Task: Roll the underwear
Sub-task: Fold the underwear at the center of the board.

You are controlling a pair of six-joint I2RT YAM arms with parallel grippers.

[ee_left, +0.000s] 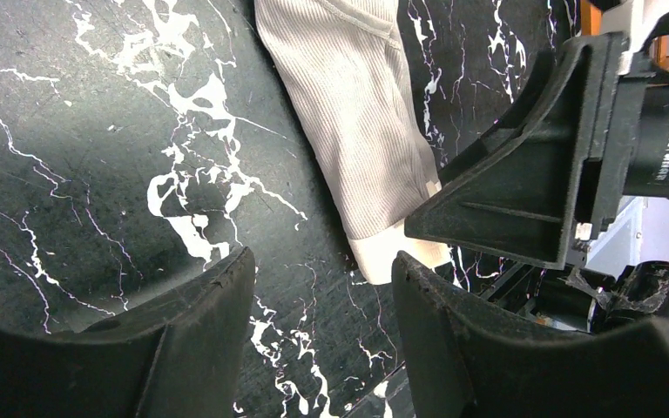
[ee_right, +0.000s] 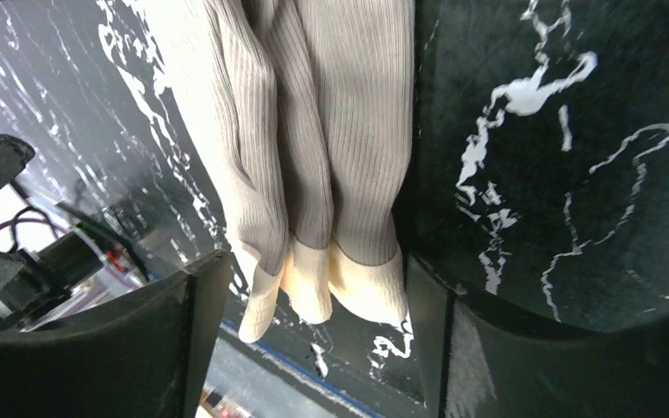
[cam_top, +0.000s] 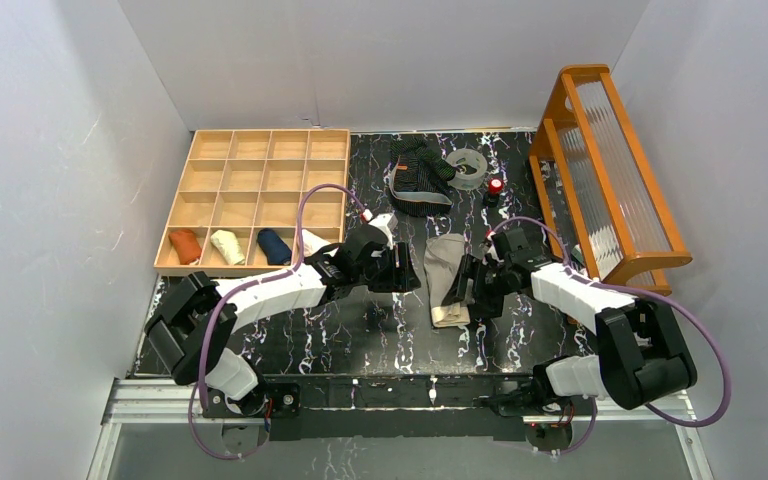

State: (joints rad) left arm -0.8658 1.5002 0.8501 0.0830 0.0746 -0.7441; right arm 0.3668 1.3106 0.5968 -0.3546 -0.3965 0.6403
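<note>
While beige underwear lies on counter, my right jaws gape astride its near end; left jaws half-open, empty.

The table is black with white marble veining. The ribbed underwear is beige-grey with a cream band. Beyond it, the other underwear is black with thin pale stripes and a grey waistband.

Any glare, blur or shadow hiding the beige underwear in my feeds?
Top external: evenly lit, sharp, beige underwear plain between the arms. Left wrist: ribbing crisp, faint sheen on the table, own jaws dark and soft. Right wrist: ribbing crisp, jaws blurred at the bottom.
</note>
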